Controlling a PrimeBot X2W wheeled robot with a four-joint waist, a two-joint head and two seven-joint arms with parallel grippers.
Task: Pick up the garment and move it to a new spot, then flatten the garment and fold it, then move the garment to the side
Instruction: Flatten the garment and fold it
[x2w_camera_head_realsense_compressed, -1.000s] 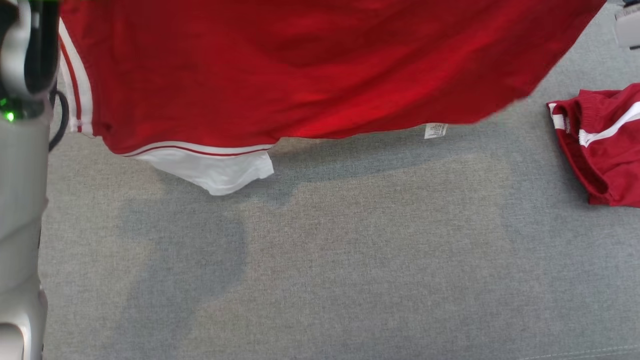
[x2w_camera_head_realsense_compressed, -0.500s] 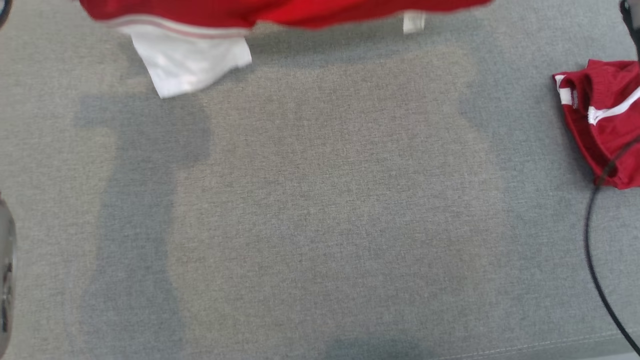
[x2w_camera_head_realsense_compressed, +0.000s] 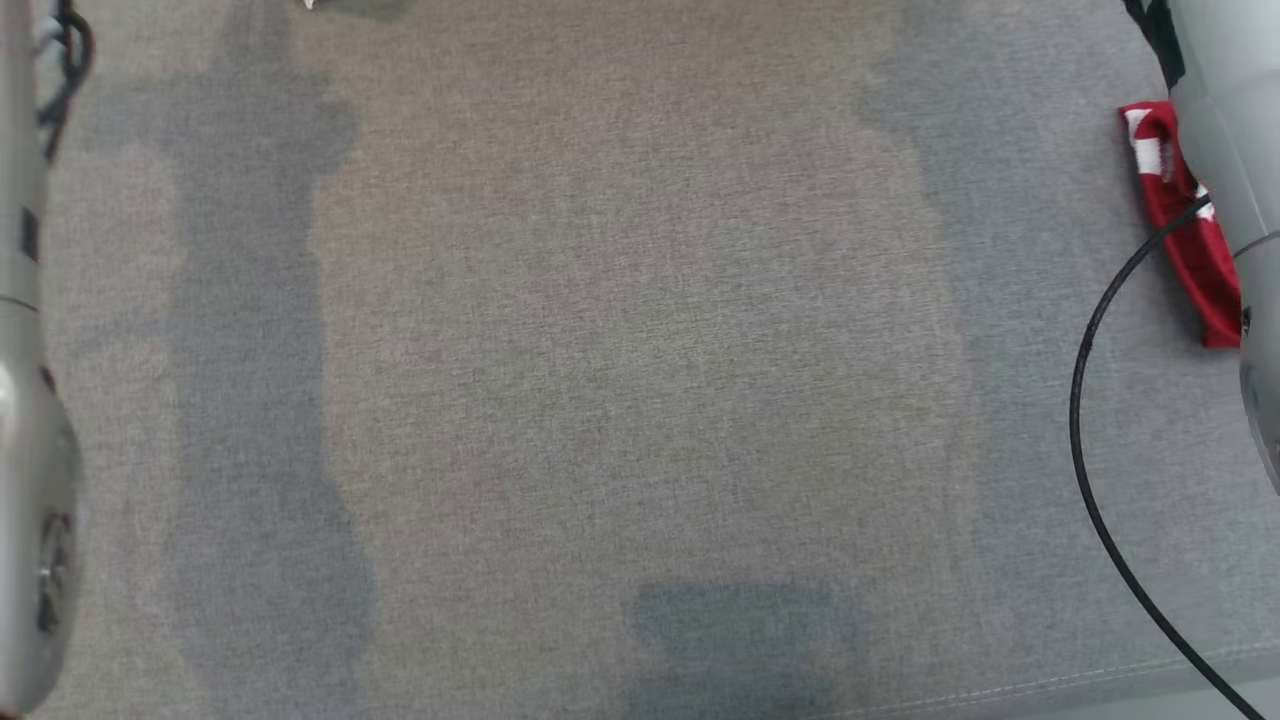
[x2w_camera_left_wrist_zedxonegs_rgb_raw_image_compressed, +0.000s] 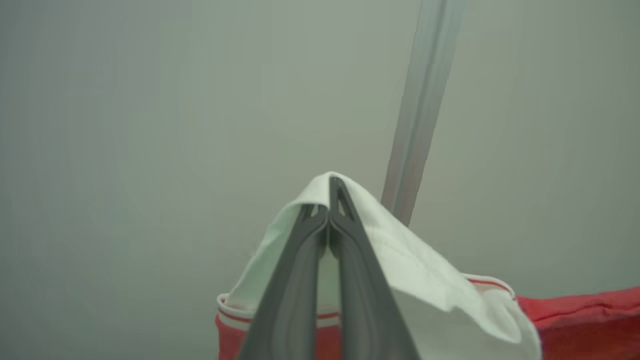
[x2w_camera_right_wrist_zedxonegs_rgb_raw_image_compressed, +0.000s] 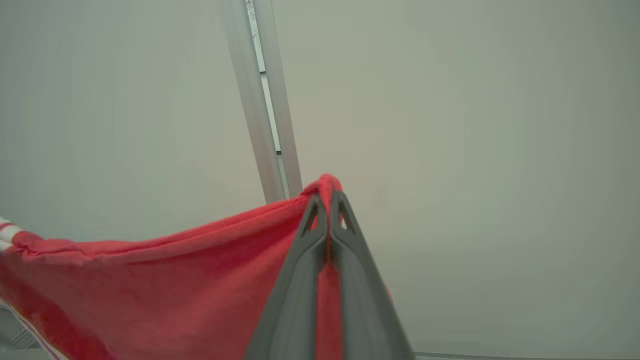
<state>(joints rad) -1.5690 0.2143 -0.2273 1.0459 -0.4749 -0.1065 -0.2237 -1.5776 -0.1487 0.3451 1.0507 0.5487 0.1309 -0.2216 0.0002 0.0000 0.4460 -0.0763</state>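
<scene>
below, in the head view, grey upholstery lies spread. left wrist view: left gripper clamps the red-and-white jersey by its white corner, cloth running rightward. right wrist view: right gripper pinches its red edge, cloth stretching leftward.

Red garment with white trim hangs raised, stretched between two corners.

red garment with white striped trim; grey surface.
</scene>
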